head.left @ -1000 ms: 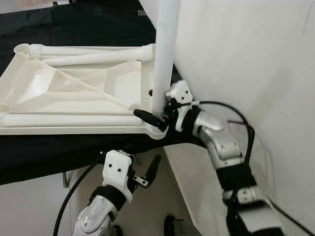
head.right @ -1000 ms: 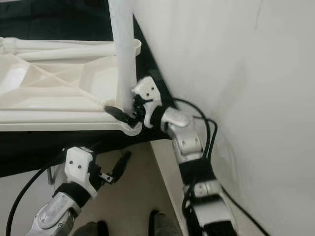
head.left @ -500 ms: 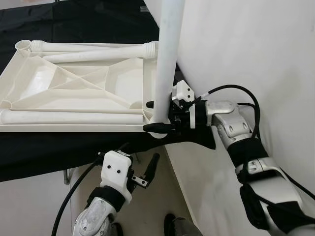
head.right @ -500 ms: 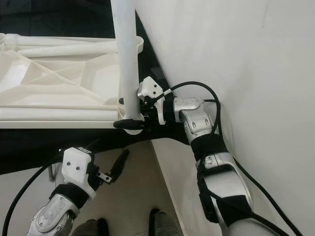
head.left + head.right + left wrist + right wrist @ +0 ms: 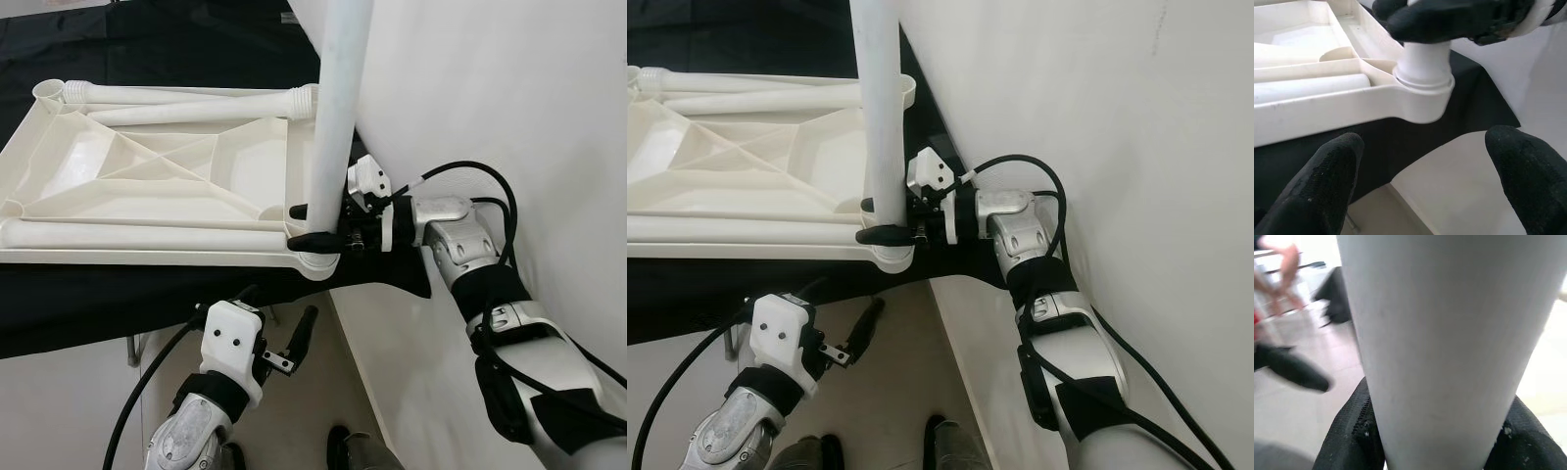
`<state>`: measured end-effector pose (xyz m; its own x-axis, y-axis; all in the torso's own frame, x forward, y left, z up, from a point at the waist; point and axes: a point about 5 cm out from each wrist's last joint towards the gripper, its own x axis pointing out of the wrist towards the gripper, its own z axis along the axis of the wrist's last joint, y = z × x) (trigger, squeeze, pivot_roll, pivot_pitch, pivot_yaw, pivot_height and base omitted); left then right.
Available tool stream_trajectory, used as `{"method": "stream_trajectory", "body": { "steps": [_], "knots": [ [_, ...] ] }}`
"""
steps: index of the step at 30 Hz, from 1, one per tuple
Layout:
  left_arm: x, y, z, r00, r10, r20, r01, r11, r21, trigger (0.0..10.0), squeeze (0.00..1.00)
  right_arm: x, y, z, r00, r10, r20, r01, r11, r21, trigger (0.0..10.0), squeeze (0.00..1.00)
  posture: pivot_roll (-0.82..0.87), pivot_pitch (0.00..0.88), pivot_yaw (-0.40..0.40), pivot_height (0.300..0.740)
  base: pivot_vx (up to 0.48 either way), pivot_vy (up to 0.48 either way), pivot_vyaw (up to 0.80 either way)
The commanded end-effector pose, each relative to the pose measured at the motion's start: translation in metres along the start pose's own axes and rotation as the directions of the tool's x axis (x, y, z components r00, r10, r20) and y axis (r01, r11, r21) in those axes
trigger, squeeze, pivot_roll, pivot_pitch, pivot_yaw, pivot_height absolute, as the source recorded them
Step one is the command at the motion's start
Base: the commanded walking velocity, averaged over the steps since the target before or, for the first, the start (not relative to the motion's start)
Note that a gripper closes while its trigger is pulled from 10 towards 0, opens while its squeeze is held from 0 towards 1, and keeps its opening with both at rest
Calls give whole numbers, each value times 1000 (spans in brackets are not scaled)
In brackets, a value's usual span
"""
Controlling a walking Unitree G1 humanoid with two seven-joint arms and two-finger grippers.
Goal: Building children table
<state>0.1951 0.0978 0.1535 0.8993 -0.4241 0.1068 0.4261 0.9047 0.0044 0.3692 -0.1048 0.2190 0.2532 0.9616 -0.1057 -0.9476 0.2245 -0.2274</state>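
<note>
The white plastic table top (image 5: 147, 186) lies upside down on a black-covered surface. A white table leg (image 5: 338, 108) stands upright in its near right corner socket (image 5: 315, 260). My right gripper (image 5: 312, 225) is shut on the base of this leg, one black finger (image 5: 313, 238) in front and one behind. In the right wrist view the leg (image 5: 1444, 347) sits between both fingers. My left gripper (image 5: 299, 343) hangs open below the table edge, apart from the socket (image 5: 1422, 95). Two loose legs (image 5: 186, 96) lie along the far side and another leg (image 5: 147, 237) along the near side.
A white wall (image 5: 490, 98) rises close on the right, beside my right arm. The black cloth (image 5: 98, 304) hangs over the front edge. Pale floor (image 5: 294, 421) lies below, with a person's feet near the lower edge.
My right wrist has rolled from tilted to level around the leg's base and shifted slightly. The left arm has stayed put.
</note>
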Motion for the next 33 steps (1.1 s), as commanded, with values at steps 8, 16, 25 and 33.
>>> {"method": "stream_trajectory", "body": {
  "steps": [8, 16, 25, 33],
  "knots": [
    [-5, 0, -3, 1000, -12, -22, 11, 1000, -12, 10000, 0, -6, 61, -74, 654, -724, -219, 755, 642, 133, 0, 0, 81, 262, -56, 740, 0, 0, 0],
    [-4, 1, -4, 1000, -15, -27, 15, 1000, -12, 10000, 0, 19, 63, -67, 739, -655, -161, 674, 714, 189, 0, 0, 86, 244, -46, 740, 0, 0, 0],
    [-3, 1, -3, 1000, 3, -22, -3, 1000, -13, 10000, 0, 48, 69, -30, 925, -379, -25, 377, 911, 169, 10000, 1000, 94, 244, -53, 740, 0, 0, 0],
    [-1, 1, -4, 1000, -5, -22, 5, 1000, -20, 10000, 0, 38, 53, -6, 998, 6, 65, -10, 998, 62, 10000, 0, 98, 239, -52, 740, 0, 0, 0]
  ]
}}
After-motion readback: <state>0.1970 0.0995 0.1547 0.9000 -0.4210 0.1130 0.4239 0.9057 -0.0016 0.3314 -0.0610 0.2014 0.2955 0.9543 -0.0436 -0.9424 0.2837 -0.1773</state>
